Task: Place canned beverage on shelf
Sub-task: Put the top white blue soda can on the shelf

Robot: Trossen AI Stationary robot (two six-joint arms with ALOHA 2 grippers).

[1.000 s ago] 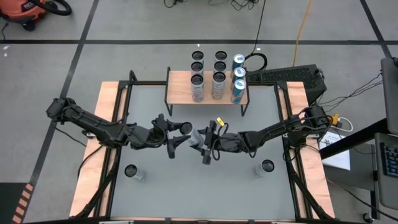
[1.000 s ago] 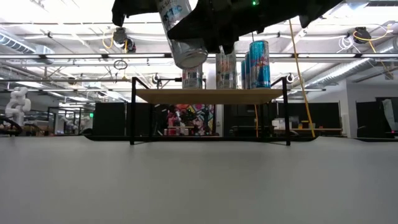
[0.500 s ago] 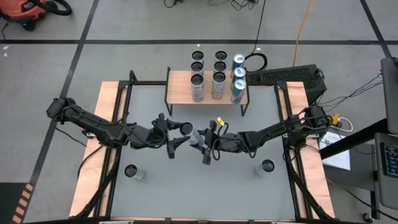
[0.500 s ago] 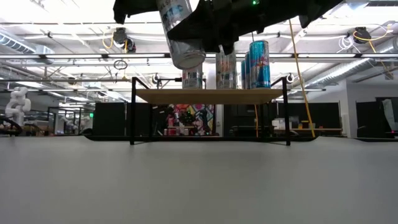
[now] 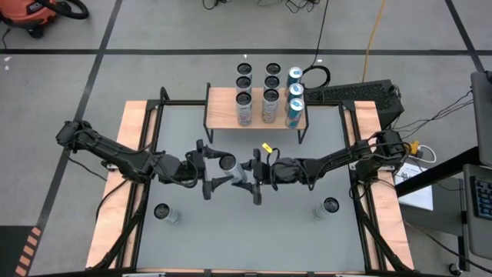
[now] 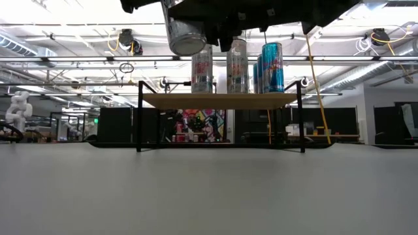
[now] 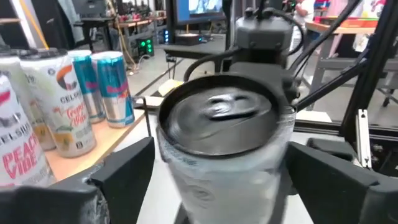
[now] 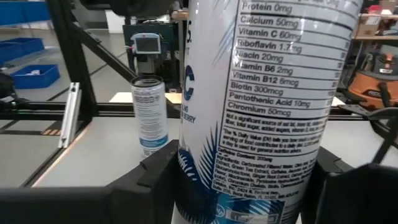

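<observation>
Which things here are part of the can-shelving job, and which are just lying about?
Job: held can, gripped by the right claw, with the left claw open around it; shelf; shelved cans; left table can; right table can.
Lying about: red vacuum on the floor and yellow cord hanging from overhead, both beyond the table.

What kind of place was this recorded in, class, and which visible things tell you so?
Probably a robotics lab or workshop. Bare ceiling beams and ducts run overhead, a white robot arm stands in the background, and cables trail over a taped floor around the work table.
</observation>
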